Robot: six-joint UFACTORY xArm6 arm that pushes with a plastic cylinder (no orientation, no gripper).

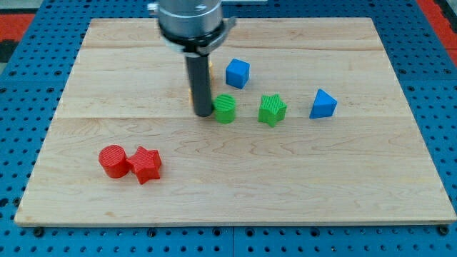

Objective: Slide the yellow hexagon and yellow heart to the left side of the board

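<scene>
My rod comes down from the view's top centre, and my tip rests on the board just left of the green cylinder. Only thin yellow slivers show behind the rod, at its right and left edges; the yellow blocks are mostly hidden by it and I cannot make out their shapes. The blue cube lies just right of the rod, above the green cylinder.
A green star and a blue triangular block lie to the right of the green cylinder. A red cylinder and a red star touch each other at the lower left. The wooden board sits on a blue pegboard.
</scene>
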